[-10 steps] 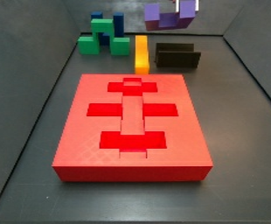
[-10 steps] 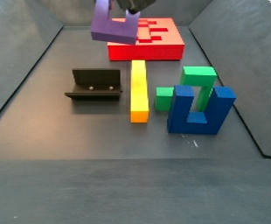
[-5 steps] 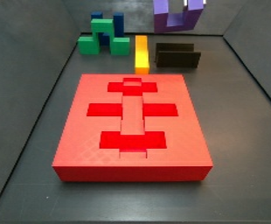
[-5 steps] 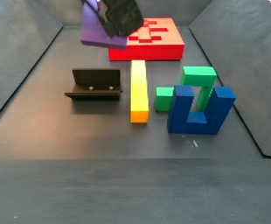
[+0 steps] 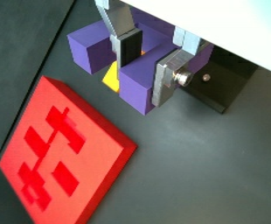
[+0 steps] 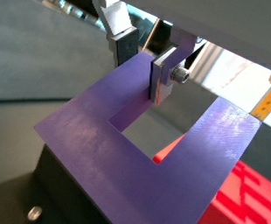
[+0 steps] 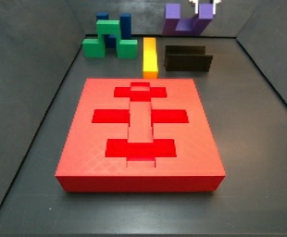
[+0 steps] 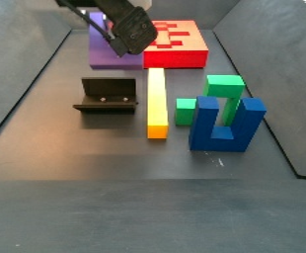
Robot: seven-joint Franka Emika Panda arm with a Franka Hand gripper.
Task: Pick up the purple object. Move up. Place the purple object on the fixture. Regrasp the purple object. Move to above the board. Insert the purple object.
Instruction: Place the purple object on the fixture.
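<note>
You have the purple object (image 5: 108, 54), a U-shaped block, clamped between the fingers (image 5: 167, 77) of the gripper (image 5: 149, 61) and lifted clear of the floor above the fixture (image 8: 111, 96). The fixture, a black bracket, stands bare. The board (image 7: 140, 132), red and flat with recesses, lies apart from it.

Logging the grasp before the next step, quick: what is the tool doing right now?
Tool: closed on the small purple U-shaped block, held in the air above the dark L-shaped fixture.

Pincer (image 5: 146, 59) up high, fingers (image 5: 170, 80) clamped on purple object (image 5: 144, 87), arm tilted.
</note>
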